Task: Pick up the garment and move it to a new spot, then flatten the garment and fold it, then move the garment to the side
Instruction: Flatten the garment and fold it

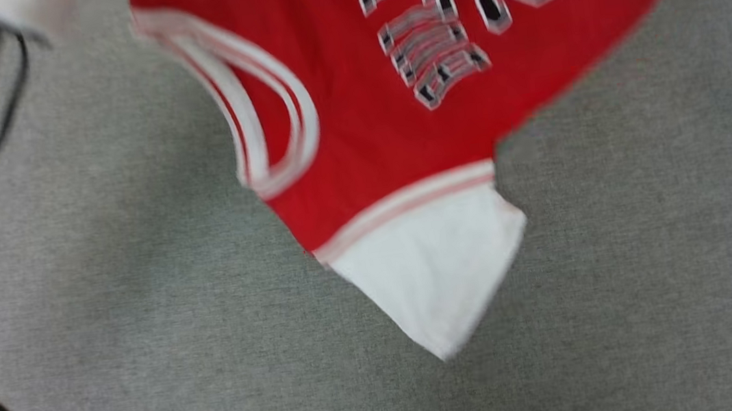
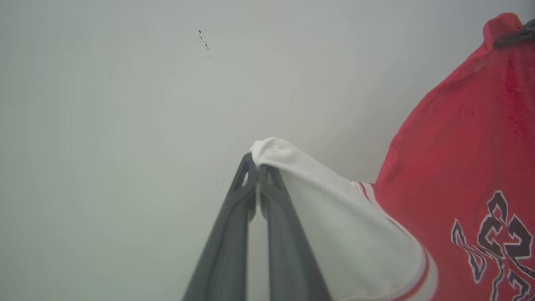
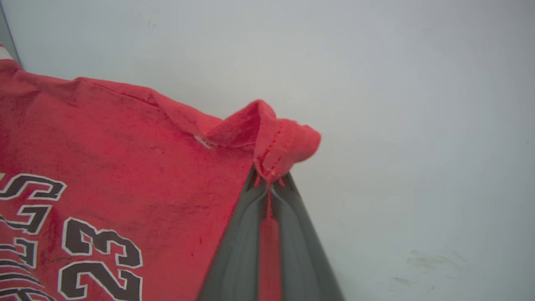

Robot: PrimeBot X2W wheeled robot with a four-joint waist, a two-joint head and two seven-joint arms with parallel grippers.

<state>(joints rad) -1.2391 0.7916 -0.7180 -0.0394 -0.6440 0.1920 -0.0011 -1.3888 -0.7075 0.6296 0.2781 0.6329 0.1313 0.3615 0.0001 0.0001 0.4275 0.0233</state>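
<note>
Grey woven surface (image 1: pixel 652 235) below; plain pale wall (image 2: pixel 125 125) behind, evenly lit

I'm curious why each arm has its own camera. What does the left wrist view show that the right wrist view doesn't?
Left wrist view: the left gripper shut on a white sleeve. Right wrist view: close up, the right gripper shut on a red stitched hem corner. Both: the red garment with black, white-outlined print, held up before a pale wall.
</note>
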